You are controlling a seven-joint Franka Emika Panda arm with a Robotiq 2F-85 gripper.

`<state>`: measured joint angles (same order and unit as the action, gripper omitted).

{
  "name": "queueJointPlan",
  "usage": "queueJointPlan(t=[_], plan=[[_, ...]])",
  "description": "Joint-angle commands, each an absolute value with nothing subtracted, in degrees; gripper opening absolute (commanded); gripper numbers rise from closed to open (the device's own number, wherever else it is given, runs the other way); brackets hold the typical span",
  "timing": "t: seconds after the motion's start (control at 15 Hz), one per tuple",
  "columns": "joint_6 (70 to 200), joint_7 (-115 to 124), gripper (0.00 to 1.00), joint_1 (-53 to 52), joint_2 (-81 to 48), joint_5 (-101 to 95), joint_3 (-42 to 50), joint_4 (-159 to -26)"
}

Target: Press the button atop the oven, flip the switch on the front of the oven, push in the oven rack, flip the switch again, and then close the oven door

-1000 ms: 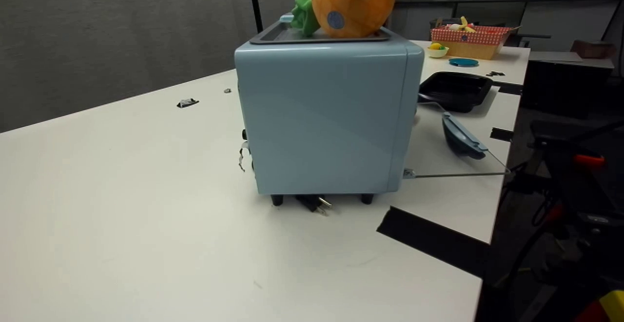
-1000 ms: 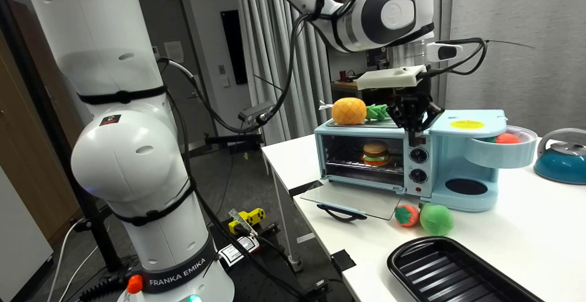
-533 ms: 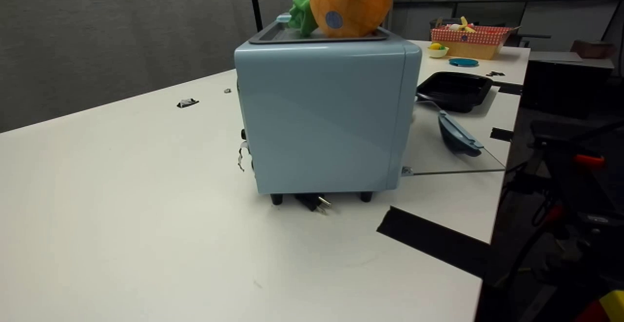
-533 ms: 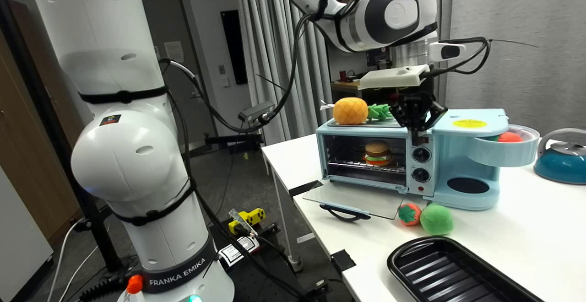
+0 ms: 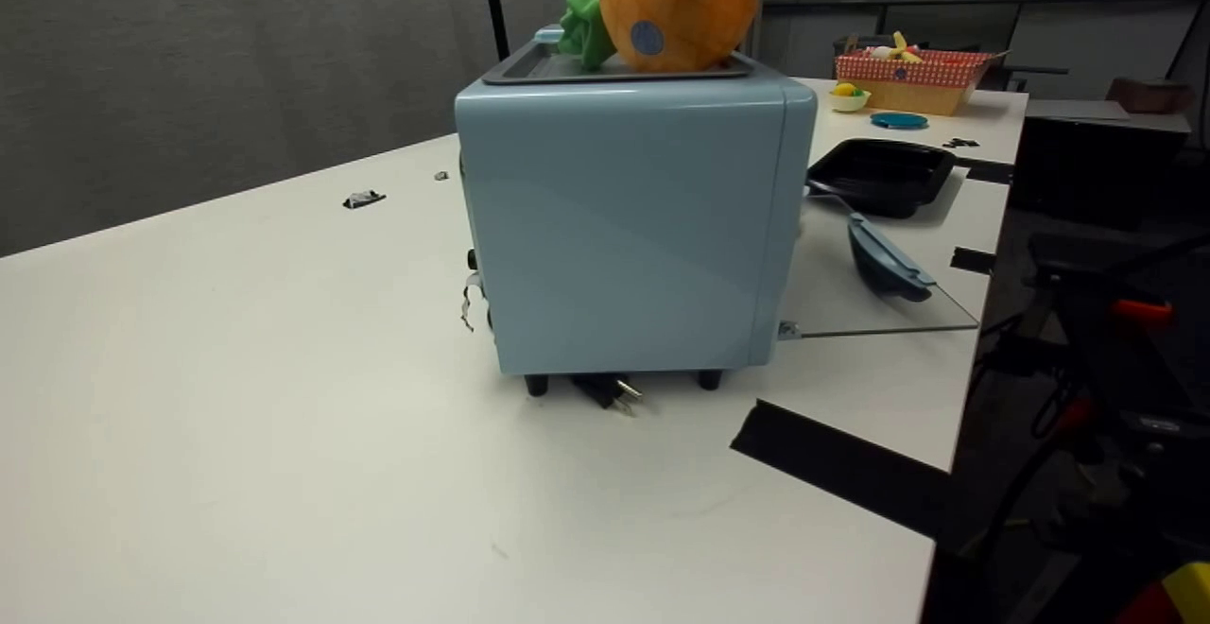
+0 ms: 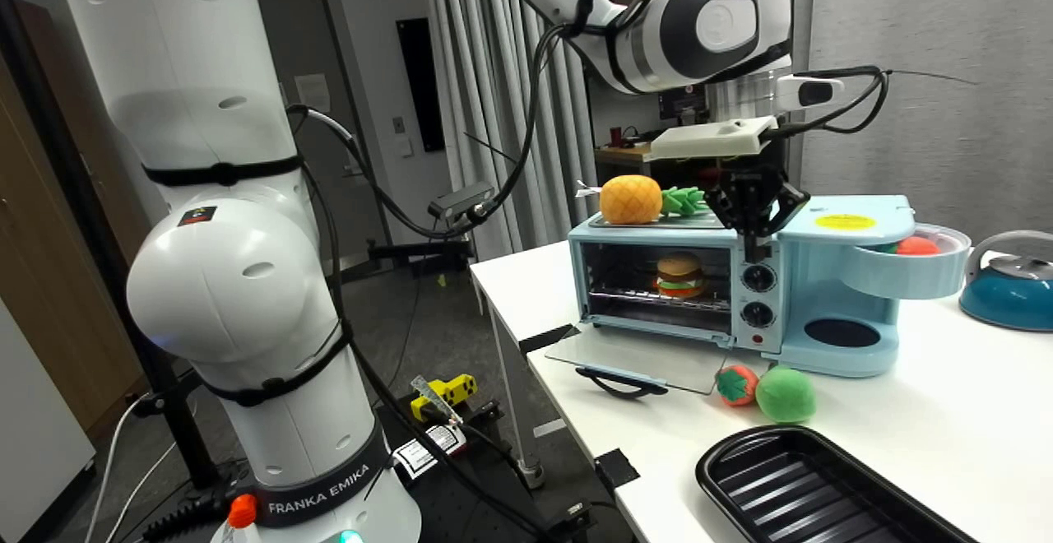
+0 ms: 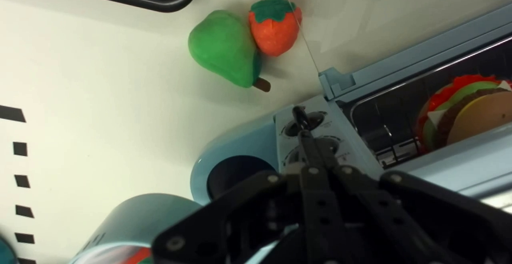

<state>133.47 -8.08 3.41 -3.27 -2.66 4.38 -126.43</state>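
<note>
The light blue oven (image 5: 633,227) stands on the table and also shows in an exterior view (image 6: 823,259). Its glass door is folded down, with the black handle (image 6: 621,383) near the table edge. A wire rack (image 6: 633,300) inside holds a toy burger (image 6: 679,275). My gripper (image 6: 753,252) points down with its fingers shut and empty, at the front panel just above the upper knob (image 6: 758,278). The fingers (image 7: 315,137) lie together over the panel in the wrist view. The switch is mostly hidden behind the fingertips. I cannot make out a button on top.
A plush pineapple (image 6: 630,199) lies on the oven top. A bowl (image 6: 913,271) hangs at the oven's side. A toy strawberry (image 6: 735,385) and green pear (image 6: 786,395) lie before it. A black tray (image 6: 823,485) and a blue kettle (image 6: 1012,292) are nearby.
My gripper has moved slightly right in an exterior view, along the panel. The oven, with its open door, has shifted back a little, mostly in the first half second.
</note>
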Motion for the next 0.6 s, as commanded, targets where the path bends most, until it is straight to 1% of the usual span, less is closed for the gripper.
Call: queueJointPlan(t=[0.0, 0.53], plan=[[132.9, -7.2, 0.00, 4.1, -5.0, -3.7, 4.6, -122.9], [134.6, -7.3, 0.00, 4.0, -6.4, -2.5, 4.4, -121.0]])
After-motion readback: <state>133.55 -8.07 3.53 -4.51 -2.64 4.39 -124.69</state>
